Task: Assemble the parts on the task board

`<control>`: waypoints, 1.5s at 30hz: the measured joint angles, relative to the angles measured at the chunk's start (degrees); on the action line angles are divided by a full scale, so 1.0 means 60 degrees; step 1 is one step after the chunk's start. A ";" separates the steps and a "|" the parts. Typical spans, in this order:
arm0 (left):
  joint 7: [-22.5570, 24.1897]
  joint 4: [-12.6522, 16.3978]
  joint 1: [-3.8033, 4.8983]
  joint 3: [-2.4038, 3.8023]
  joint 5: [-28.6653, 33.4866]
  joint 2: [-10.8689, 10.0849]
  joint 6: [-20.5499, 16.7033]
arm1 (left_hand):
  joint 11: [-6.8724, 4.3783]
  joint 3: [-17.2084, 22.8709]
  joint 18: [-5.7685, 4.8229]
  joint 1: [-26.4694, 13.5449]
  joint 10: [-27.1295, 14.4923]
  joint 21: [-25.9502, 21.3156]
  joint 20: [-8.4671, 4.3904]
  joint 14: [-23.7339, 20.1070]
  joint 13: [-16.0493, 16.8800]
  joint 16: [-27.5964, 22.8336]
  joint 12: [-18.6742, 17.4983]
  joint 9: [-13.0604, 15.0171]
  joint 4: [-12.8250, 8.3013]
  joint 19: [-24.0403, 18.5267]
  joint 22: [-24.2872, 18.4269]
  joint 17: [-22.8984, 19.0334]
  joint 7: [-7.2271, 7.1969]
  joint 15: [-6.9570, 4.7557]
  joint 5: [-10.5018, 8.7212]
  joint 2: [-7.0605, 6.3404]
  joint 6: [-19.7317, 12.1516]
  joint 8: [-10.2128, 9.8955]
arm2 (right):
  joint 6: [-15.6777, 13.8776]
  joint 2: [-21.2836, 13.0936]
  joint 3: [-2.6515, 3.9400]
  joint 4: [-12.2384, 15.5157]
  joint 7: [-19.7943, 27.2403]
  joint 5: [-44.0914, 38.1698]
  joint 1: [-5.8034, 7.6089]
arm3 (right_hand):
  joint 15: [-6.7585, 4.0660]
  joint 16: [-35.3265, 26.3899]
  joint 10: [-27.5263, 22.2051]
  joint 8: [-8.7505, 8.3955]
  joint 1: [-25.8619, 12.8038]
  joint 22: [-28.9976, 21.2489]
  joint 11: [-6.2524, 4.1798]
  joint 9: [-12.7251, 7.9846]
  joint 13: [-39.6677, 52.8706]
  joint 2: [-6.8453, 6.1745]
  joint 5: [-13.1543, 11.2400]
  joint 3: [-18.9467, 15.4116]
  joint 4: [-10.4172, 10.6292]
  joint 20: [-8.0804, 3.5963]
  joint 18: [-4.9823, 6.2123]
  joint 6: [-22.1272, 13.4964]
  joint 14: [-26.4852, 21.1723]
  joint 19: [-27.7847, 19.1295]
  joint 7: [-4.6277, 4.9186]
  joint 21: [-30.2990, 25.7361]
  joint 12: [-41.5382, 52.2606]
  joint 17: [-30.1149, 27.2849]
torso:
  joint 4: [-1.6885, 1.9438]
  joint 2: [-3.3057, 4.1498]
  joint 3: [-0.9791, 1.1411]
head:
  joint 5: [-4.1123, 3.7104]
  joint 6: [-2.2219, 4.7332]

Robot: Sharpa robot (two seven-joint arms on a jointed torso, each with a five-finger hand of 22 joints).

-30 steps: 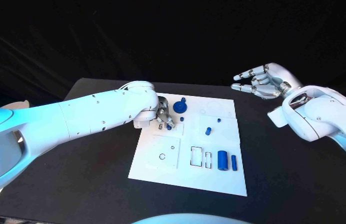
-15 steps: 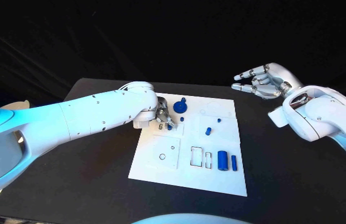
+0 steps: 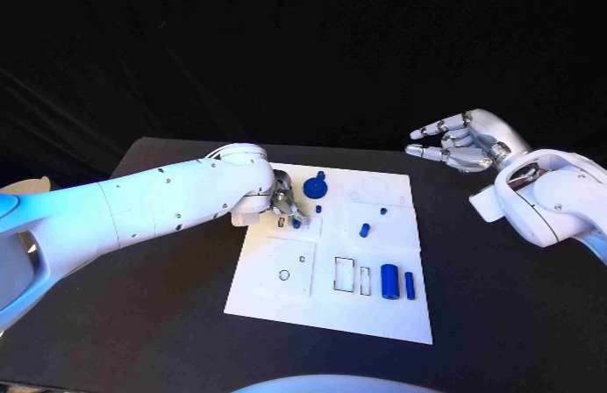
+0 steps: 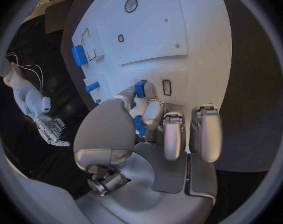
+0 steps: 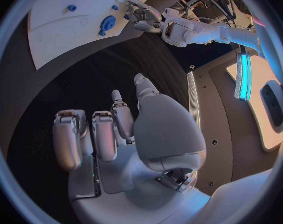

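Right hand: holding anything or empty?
Empty. The right hand hovers beyond the board, fingers apart and curled loosely around nothing; the right wrist view shows a bare palm.

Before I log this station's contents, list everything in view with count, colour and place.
Task board: one, white, middle of the table.
Table: one, black, under the board.
Round part: one, blue, far end of the board.
Small parts: a few, blue, mid-board; exact count unclear.
Parts lying flat: two, blue, side by side at the board's near right.
Part at the left fingers: one, blue, at a board slot.
Left hand: one, silver, over the board's far left, pinching that part.
Right hand: one, silver, raised off the board, holding nothing.
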 measured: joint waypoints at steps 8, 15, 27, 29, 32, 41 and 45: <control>-0.0010 0.0276 -0.0035 0.0078 0.0001 -0.0227 -0.0119 | 0.0000 -0.0323 0.0000 -0.0016 0.0000 0.0000 0.0000 0.0000 0.0022 0.0000 0.0000 0.0000 0.0234 0.0000 0.0000 0.0000 0.0000 0.0000 0.0000 0.0016 -0.0002 -0.0010 | -0.0015 -0.0001 0.0000 -0.0035 0.0005 0.0007 0.0000 | 0.0000 0.0000 0.0000 0.0000 -0.0026 -0.0001 0.0000 0.0000 0.0000 0.0026 0.0000 -0.0027 0.0027 0.0000 0.0000 0.0000 0.0000 0.0000 0.0000 -0.0001 -0.0038 -0.0001 | 0.0005 -0.0004 -0.0005 | -0.0016 0.0029; -0.0013 0.0580 0.0068 0.0228 0.0021 -0.0526 -0.0218 | 0.0001 -0.0580 -0.0001 -0.0015 -0.0001 0.0000 0.0000 0.0000 0.0013 0.0000 0.0000 0.0000 0.0345 0.0000 0.0000 -0.0001 0.0000 0.0000 -0.0010 0.0015 -0.0002 -0.0010 | -0.0015 0.0007 0.0000 -0.0084 0.0005 0.0014 0.0000 | 0.0000 -0.0037 0.0000 0.0000 -0.0038 0.0007 0.0000 0.0000 0.0000 0.0038 0.0000 -0.0027 0.0027 0.0000 -0.0001 0.0000 0.0000 0.0000 0.0000 -0.0001 -0.0038 -0.0001 | 0.0015 -0.0012 0.0004 | 0.0003 0.0058; 0.0001 0.0646 0.0314 0.0593 0.0311 -0.0775 -0.0322 | 0.0140 -0.1757 -0.0001 -0.0105 -0.0417 -0.0355 0.0001 0.0000 -0.0621 0.0000 -0.0582 -0.0078 0.0411 0.0000 0.0002 -0.0002 0.0192 0.0001 -0.0865 0.0302 -0.0512 -0.0166 | -0.0011 0.0053 0.0000 -0.0194 0.0000 0.0035 -0.0001 | 0.0000 -0.0037 -0.0033 0.0000 -0.0038 0.0006 -0.0033 0.0000 0.0000 0.0038 0.0000 -0.0066 0.0066 0.0000 -0.0001 0.0000 0.0000 0.0000 0.0000 0.0000 -0.0038 -0.0003 | -0.0006 0.0005 0.0004 | 0.0017 0.0146; 0.0027 0.0382 0.0446 0.0624 0.0396 -0.0743 -0.0319 | 0.0287 -0.1928 -0.0001 0.0141 -0.0878 -0.0615 0.0001 -0.0014 -0.1295 0.0000 -0.1170 -0.0241 0.0415 0.0000 0.0006 -0.0002 0.0379 0.0099 -0.0866 0.0342 -0.0933 -0.0494 | -0.0009 0.0068 -0.0002 -0.0211 -0.0001 0.0040 -0.0003 | 0.0000 -0.0037 -0.0033 0.0000 -0.0038 0.0005 -0.0033 0.0000 0.0000 0.0038 0.0000 -0.0066 0.0066 0.0000 -0.0001 0.0000 0.0000 0.0000 0.0000 0.0000 -0.0038 -0.0003 | -0.0005 0.0007 0.0004 | 0.0013 0.0160; 0.0135 -0.0235 0.0662 0.0645 0.0468 -0.0565 -0.0306 | 0.0519 -0.2119 0.0001 0.0543 -0.1377 -0.0908 0.0157 -0.0004 -0.2046 0.0000 -0.1817 -0.0518 0.0402 -0.0016 0.0008 -0.0002 0.0624 0.0289 -0.0866 0.0397 -0.1377 -0.0930 | -0.0008 0.0110 -0.0005 -0.0242 -0.0003 0.0045 -0.0003 | 0.0000 -0.0037 -0.0033 0.0000 -0.0038 0.0005 -0.0033 0.0000 0.0000 0.0037 0.0000 -0.0066 0.0066 0.0000 -0.0001 0.0000 0.0000 0.0000 0.0000 0.0000 -0.0038 -0.0003 | -0.0005 0.0012 0.0000 | -0.0004 0.0178; 0.0719 -0.1831 0.0997 0.0593 0.0398 0.0125 0.0287 | 0.0579 -0.2339 -0.0001 0.1170 -0.1390 -0.0928 0.0293 0.0001 -0.2059 0.0000 -0.1693 -0.0844 0.0393 0.0016 0.0007 -0.0003 0.0699 0.0377 -0.0739 0.0670 -0.1142 -0.1191 | 0.0001 0.0256 -0.0005 -0.0319 -0.0003 0.0055 -0.0003 | 0.0000 -0.0037 -0.0033 0.0000 -0.0037 0.0004 -0.0033 -0.0001 0.0000 0.0037 0.0059 -0.0065 0.0065 0.0000 0.0000 0.0000 0.0000 0.0000 0.0000 0.0000 -0.0037 -0.0004 | -0.0058 0.0047 -0.0005 | -0.0007 0.0256; 0.0976 -0.2353 0.1017 0.0530 0.0307 0.0367 0.0677 | 0.0530 -0.2339 0.0000 0.1294 -0.1280 -0.0928 0.0292 0.0001 -0.1928 0.0000 -0.1562 -0.0830 0.0393 0.0017 0.0007 -0.0002 0.0585 0.0377 -0.0727 0.0794 -0.0881 -0.1069 | 0.0001 0.0276 -0.0007 -0.0330 -0.0003 0.0059 -0.0005 | 0.0000 -0.0037 -0.0033 0.0000 -0.0037 0.0003 -0.0033 -0.0001 0.0000 0.0037 0.0059 -0.0092 0.0092 0.0000 -0.0001 0.0000 0.0000 0.0000 0.0000 0.0000 -0.0037 -0.0004 | -0.0057 0.0055 -0.0018 | 0.0003 0.0276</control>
